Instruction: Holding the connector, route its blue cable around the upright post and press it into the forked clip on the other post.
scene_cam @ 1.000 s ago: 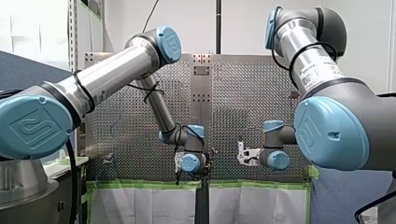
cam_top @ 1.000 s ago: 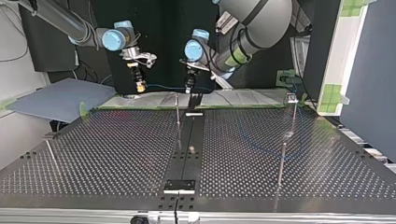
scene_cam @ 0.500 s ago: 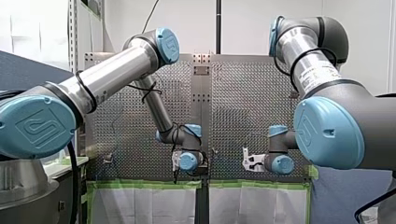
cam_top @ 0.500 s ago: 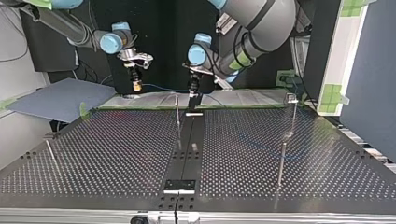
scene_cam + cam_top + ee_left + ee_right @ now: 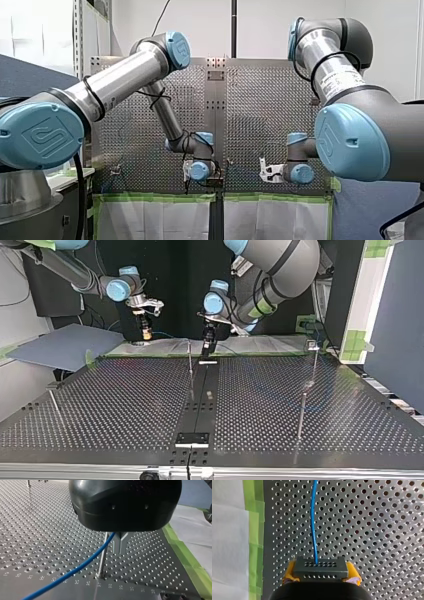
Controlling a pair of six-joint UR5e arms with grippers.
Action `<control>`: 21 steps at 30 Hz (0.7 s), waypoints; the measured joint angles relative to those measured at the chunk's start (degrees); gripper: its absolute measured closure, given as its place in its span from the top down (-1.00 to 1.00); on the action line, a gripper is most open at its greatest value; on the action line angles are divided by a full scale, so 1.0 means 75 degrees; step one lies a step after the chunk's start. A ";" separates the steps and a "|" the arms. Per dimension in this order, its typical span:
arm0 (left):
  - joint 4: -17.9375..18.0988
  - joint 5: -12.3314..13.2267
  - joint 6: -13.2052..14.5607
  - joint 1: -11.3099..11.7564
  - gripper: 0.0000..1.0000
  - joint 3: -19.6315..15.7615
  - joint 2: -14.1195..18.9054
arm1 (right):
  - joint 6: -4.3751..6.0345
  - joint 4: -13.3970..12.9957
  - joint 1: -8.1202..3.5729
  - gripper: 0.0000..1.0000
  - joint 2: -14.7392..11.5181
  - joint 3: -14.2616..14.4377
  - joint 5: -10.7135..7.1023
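In the right wrist view my right gripper [image 5: 320,573] is shut on the black connector [image 5: 320,568], which sits between its yellow pads [image 5: 288,573]. The blue cable [image 5: 313,525] runs straight ahead from the connector over the perforated table. At the top view's left, my right gripper [image 5: 146,333] hangs above the table's far edge. My left gripper [image 5: 207,345] hangs near the middle, just past a thin upright post [image 5: 190,360]. In the left wrist view its metal fingers [image 5: 120,551] are shut. The blue cable [image 5: 75,571] leaves their base and crosses in front of the post [image 5: 102,560].
More thin posts stand on the perforated table [image 5: 125,405]. One with a small head [image 5: 313,346] is at the top view's right, a plain one [image 5: 301,415] is nearer, and a short one [image 5: 52,387] is at the left. Green tape and white sheets [image 5: 160,215] line the table's edge below the arms.
Both grippers have sunk toward the table. In the top view my left gripper has come lower and slightly right, near the middle post. My right gripper has drifted a little left.
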 joint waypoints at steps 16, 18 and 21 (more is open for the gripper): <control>-0.0322 -0.0028 0.0116 0.0047 -0.98 0.0357 -0.0004 | -0.0069 0.0167 -0.0035 -0.99 0.0001 -0.0279 0.0011; -0.0337 -0.0034 0.0124 0.0047 -0.98 0.0384 -0.0004 | -0.0083 0.0148 -0.0041 -0.99 0.0000 -0.0308 0.0017; -0.0348 -0.0025 0.0132 0.0052 -0.98 0.0427 -0.0008 | -0.0111 0.0144 -0.0042 -0.99 0.0000 -0.0366 0.0021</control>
